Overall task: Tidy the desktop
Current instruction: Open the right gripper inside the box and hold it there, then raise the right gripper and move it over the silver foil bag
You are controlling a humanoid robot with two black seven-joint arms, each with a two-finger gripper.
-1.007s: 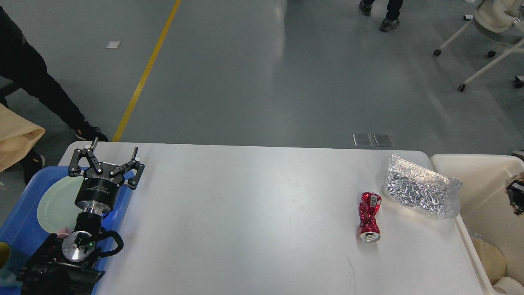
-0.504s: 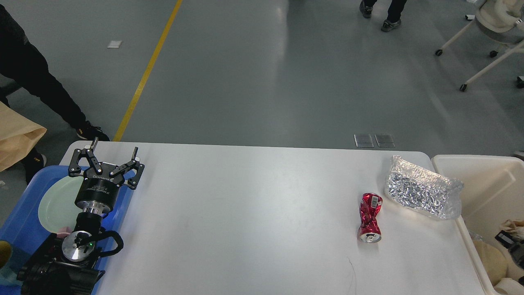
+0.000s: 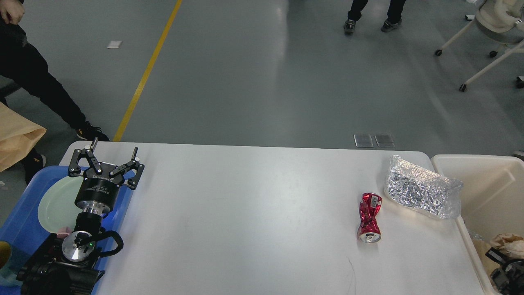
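Note:
The white desktop (image 3: 254, 213) fills the lower view. A crushed red can (image 3: 369, 217) lies on its right part, and a crumpled silver foil bag (image 3: 421, 192) lies just behind and to the right of the can. My left gripper (image 3: 115, 146) is open and empty, over the desktop's far left corner beside the blue tray. My right gripper (image 3: 501, 264) shows only as a small dark part at the bottom right, low in the cream bin, and I cannot tell its fingers apart.
A blue tray (image 3: 24, 229) with a pale green plate (image 3: 57, 200) stands off the left edge. A cream bin (image 3: 483, 164) with brown crumpled paper (image 3: 509, 241) stands off the right edge. People stand on the floor at the far left and at the back.
My right gripper has sunk lower in the cream bin, toward the bottom right corner of the view. The left arm, can and foil bag have not moved.

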